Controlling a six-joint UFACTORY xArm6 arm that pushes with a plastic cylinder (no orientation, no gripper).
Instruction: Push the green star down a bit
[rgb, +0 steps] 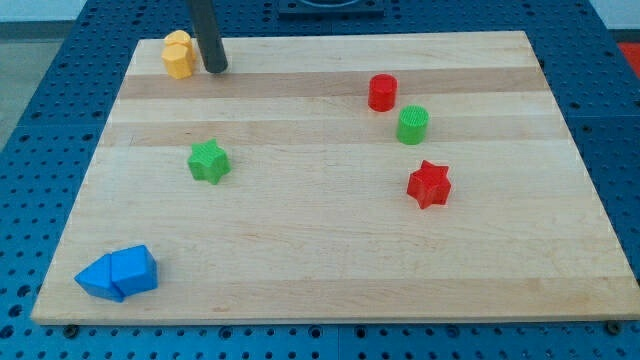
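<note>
The rod has no claw to open; its tip sits upper left beside the yellow block, and the green star lies straight below it on the desk

Green star toward the view's left, red star well apart rightward

On the wooden surface I see a yellow block near the view's top left corner. A red cylinder stands right of centre toward the top, with a green cylinder just beside it, lower right. Below those sits a red star. Two blue blocks touch each other at the bottom left.
</note>
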